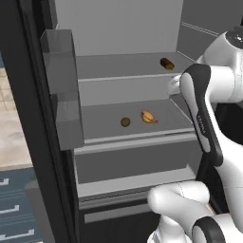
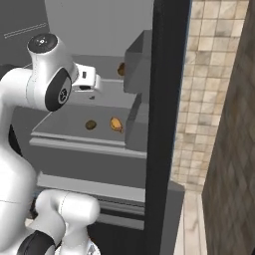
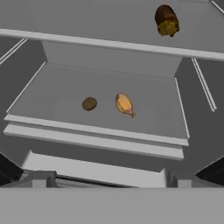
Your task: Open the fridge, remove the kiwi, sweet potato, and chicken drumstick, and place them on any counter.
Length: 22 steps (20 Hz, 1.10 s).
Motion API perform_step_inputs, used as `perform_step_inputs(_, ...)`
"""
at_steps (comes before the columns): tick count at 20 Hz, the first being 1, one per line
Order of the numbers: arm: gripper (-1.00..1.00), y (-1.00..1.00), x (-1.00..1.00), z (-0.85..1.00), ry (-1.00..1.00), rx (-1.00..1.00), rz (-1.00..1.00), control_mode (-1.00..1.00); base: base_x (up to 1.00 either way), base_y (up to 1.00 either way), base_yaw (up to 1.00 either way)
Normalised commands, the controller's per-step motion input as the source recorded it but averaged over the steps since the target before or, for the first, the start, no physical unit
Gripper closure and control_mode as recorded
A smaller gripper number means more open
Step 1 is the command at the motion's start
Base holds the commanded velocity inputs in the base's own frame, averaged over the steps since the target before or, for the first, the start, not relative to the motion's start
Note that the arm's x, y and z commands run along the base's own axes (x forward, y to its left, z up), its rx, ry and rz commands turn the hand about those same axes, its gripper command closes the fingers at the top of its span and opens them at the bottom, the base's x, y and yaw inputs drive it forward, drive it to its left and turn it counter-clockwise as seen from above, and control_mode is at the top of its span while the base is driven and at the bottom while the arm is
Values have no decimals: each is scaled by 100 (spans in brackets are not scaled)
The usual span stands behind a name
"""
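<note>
The fridge (image 1: 28, 118) stands open, its light grey shelves in view. On the middle shelf (image 1: 166, 114) lie the round olive-brown kiwi (image 1: 125, 122) (image 3: 89, 103) and, just right of it, the golden chicken drumstick (image 1: 148, 116) (image 3: 124, 104). Up on the shelf above, towards the right, rests the reddish-brown sweet potato (image 1: 166, 63) (image 3: 166, 20). My gripper (image 3: 108, 178) hangs open and empty in front of the upper shelf, short of the sweet potato, with its fingertips (image 3: 41, 179) far apart. A strip of beige counter (image 1: 10, 142) shows left of the fridge.
Grey door bins (image 1: 64, 90) jut out along the left door, close to the shelf's left end. The right door's black edge (image 2: 167, 99) stands beside my arm. A tiled wall (image 2: 209, 74) and a brown panel (image 2: 234, 149) lie beyond. Blue-grey drawers (image 1: 14, 209) sit under the counter.
</note>
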Motion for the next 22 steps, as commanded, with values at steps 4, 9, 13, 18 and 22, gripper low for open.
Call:
perform_step_inputs(4,-100,0,0,0,0,0,0,100,65,0,-4)
perform_step_inputs(9,-100,0,0,0,0,0,0,100,69,0,-7)
perform_step_inputs(13,-100,0,0,0,0,0,0,100,57,0,-7)
perform_step_inputs(18,-100,0,0,0,0,0,0,100,22,0,-7)
perform_step_inputs(22,-100,0,0,0,0,0,0,100,0,0,0)
